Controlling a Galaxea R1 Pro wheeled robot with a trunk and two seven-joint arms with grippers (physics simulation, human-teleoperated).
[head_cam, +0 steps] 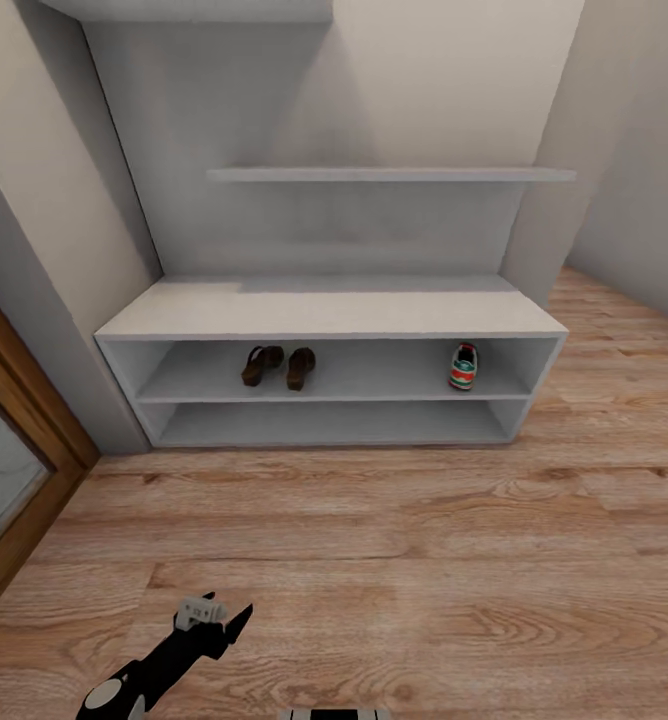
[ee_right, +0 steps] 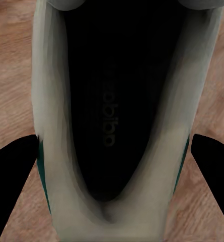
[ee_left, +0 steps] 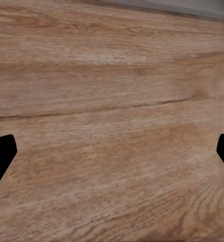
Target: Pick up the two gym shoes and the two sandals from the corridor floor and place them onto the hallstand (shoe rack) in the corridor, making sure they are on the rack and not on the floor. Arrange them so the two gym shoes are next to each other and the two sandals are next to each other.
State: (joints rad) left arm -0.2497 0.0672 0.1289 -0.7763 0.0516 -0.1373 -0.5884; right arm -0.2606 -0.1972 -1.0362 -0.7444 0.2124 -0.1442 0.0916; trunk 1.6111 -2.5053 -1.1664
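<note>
Both sandals (head_cam: 278, 366) and 1 gym shoe (head_cam: 463, 366) racked on hallstand (head_cam: 324, 318); second gym shoe (ee_right: 112, 126) between spread right end effector (ee_right: 112, 166), grip unclear; left end effector (ee_left: 112, 156) wide, empty.

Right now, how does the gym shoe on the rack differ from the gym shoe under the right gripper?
The gym shoe on the rack stands in the upper compartment of the hallstand, right of the two sandals; the other gym shoe lies on the corridor floor. The first stands free; the second lies between the fingers of the open right gripper. Both are white with green.
</note>
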